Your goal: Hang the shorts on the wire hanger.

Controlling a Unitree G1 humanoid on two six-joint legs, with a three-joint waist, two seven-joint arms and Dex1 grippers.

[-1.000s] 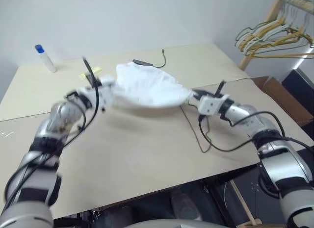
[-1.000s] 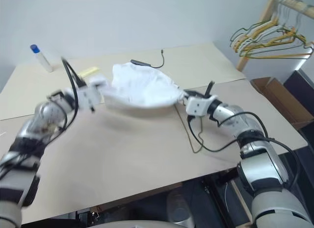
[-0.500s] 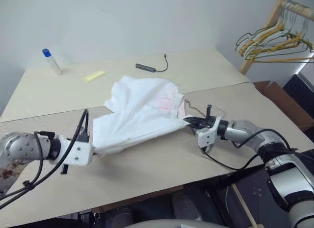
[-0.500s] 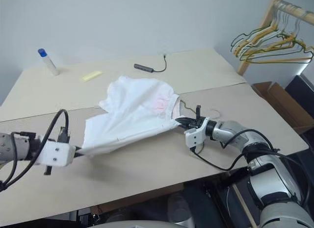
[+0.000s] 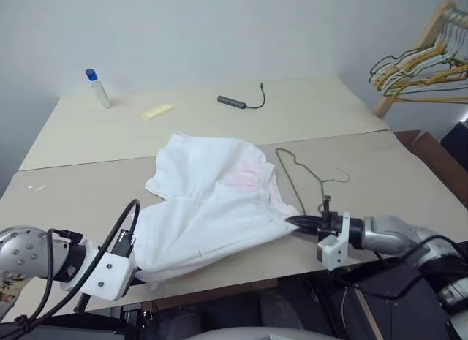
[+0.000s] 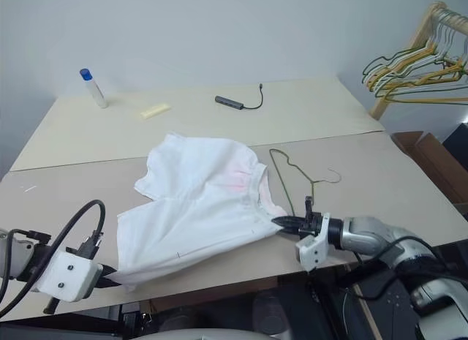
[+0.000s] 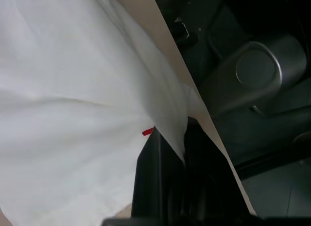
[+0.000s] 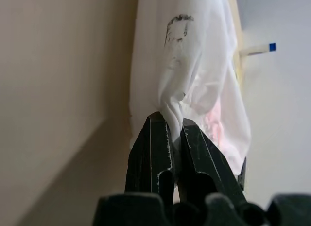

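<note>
Currently the shorts (image 6: 201, 208) are being spread near the table edge, pinched by left gripper (image 6: 110, 276) and right gripper (image 6: 281, 223). Next, the wire hanger (image 6: 292, 180) is needing threading, likely

We get soft, even light here; the shorts (image 5: 212, 208) look nearly washed out, wrist views fairly sharp.

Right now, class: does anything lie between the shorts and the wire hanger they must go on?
Nothing visible does. The shorts, pinched by both grippers, lie flat on the table, and the wire hanger rests right beside the pink waistband.
</note>
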